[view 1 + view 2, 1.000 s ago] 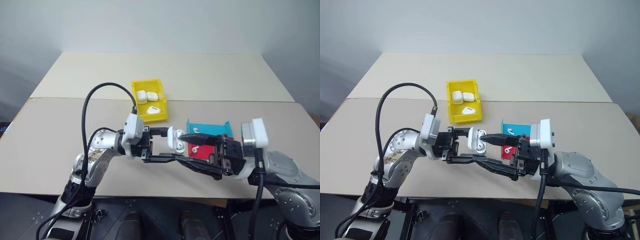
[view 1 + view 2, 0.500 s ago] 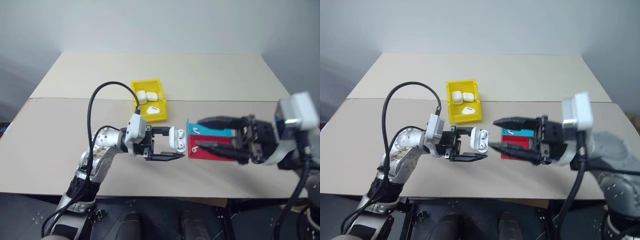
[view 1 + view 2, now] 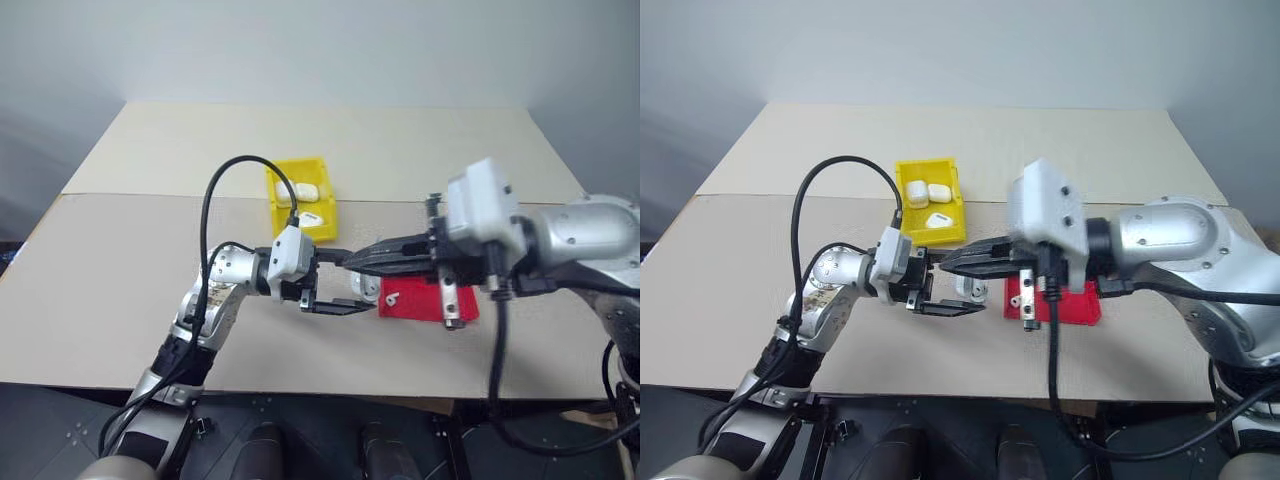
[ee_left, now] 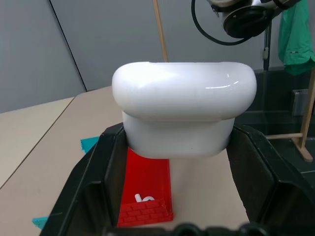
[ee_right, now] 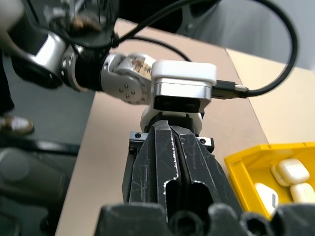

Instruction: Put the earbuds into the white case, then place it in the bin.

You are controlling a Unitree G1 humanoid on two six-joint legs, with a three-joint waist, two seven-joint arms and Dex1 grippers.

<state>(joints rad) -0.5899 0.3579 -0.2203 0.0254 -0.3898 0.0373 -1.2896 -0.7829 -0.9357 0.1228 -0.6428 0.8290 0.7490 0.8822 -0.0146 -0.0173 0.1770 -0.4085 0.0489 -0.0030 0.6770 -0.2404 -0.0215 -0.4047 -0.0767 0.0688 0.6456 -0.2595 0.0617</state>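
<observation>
1. My left claw is clamped on the white case, one black finger pressed to each side of its lower half. The case's lid is open.
2. That case hangs above the table, near the middle of the front half, just left of the red tray.
3. My right claw is clenched tight, its two fingers pressed flat against each other with nothing between them. Its tip sits right above the case; I cannot tell whether it touches the lid.
4. One small white earbud lies on the red tray, by its left edge. A strip of blue tray shows beside the red one.
5. The yellow bin stands behind my left claw, near the table's centre, holding other white cases.
6. The table is a pale beige board with a seam running across it from left to right, right under the bin.
7. Behind the table's far edge is a plain grey wall.
</observation>
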